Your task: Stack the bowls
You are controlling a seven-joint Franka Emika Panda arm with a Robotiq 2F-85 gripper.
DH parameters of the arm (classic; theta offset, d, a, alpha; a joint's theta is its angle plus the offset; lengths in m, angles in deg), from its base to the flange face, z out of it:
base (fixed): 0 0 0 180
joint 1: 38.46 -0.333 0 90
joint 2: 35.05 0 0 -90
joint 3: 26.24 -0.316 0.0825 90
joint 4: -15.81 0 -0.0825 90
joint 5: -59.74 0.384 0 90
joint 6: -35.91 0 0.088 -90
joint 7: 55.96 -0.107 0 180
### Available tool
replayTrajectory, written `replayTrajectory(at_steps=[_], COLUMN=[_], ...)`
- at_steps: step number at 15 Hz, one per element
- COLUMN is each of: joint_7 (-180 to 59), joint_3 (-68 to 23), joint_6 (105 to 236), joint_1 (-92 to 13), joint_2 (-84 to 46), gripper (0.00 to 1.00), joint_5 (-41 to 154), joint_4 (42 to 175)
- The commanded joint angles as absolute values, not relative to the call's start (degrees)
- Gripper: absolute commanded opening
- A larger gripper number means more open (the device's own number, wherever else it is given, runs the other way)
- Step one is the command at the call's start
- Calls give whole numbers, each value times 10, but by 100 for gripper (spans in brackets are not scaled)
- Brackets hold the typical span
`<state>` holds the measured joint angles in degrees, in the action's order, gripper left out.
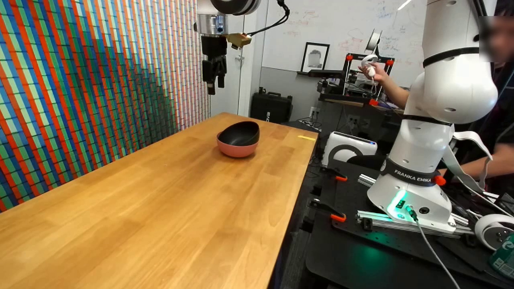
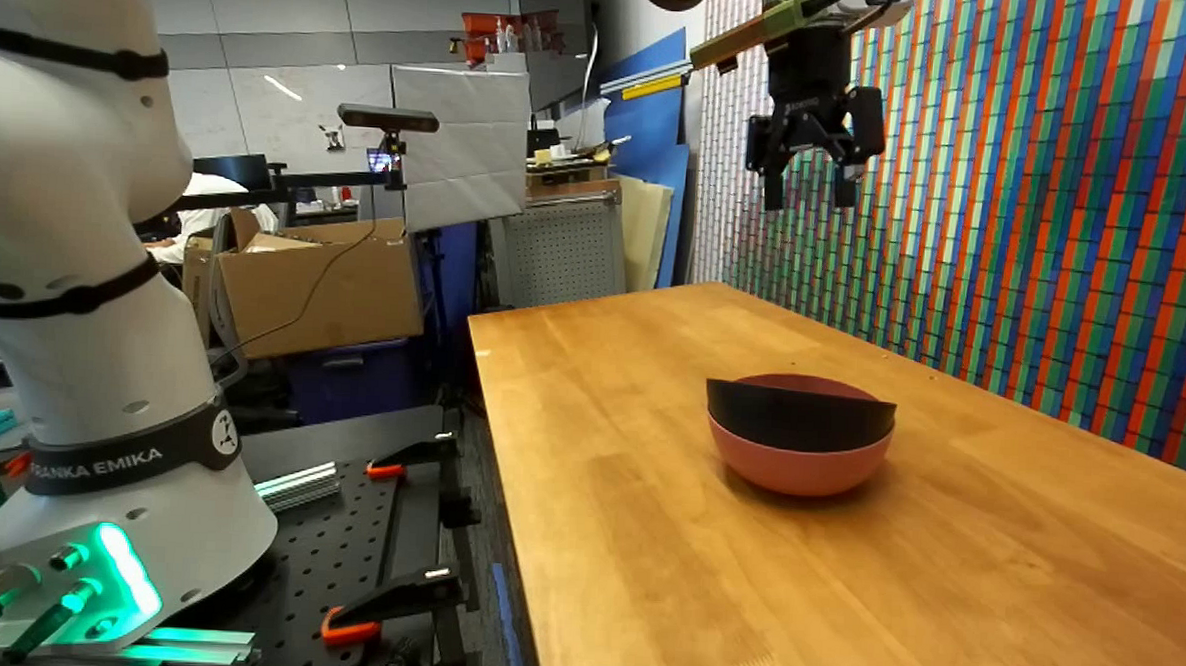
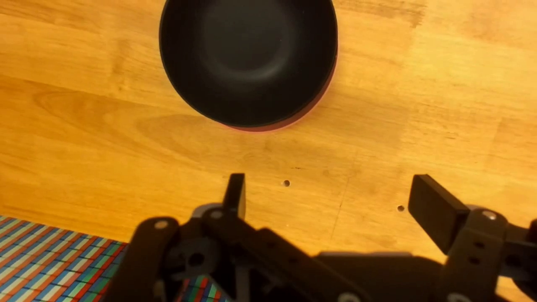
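Observation:
The glossy black bowl (image 1: pixel 240 134) sits inside the salmon-pink bowl (image 1: pixel 237 151) on the wooden table, tilted so that one side of its rim stands higher. In an exterior view the black bowl (image 2: pixel 799 420) shows a raised near edge, with the pink bowl (image 2: pixel 799 470) beneath it. In the wrist view the black bowl (image 3: pixel 247 54) covers most of the pink bowl (image 3: pixel 289 122), which shows as a thin crescent. My gripper (image 2: pixel 809 196) is open and empty, high above the table and apart from the bowls. Its spread fingers also show in the wrist view (image 3: pixel 327 188).
The wooden table (image 1: pixel 172 216) has a striped, multicoloured wall covering (image 1: pixel 100 92) along one long side. The robot base (image 1: pixel 413 204) stands on a black bench beside the opposite edge, with clamps (image 1: pixel 333 210). A yellow tape strip (image 1: pixel 306 137) lies near a table corner.

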<state>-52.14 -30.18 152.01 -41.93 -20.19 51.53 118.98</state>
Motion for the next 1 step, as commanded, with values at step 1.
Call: replayTrajectory(at_steps=[1], joint_7=[-521], joint_3=[-299], joint_6=[1518], joint_1=[-422], joint_2=[-201], gripper=[100], joint_5=[516], joint_4=[1188])
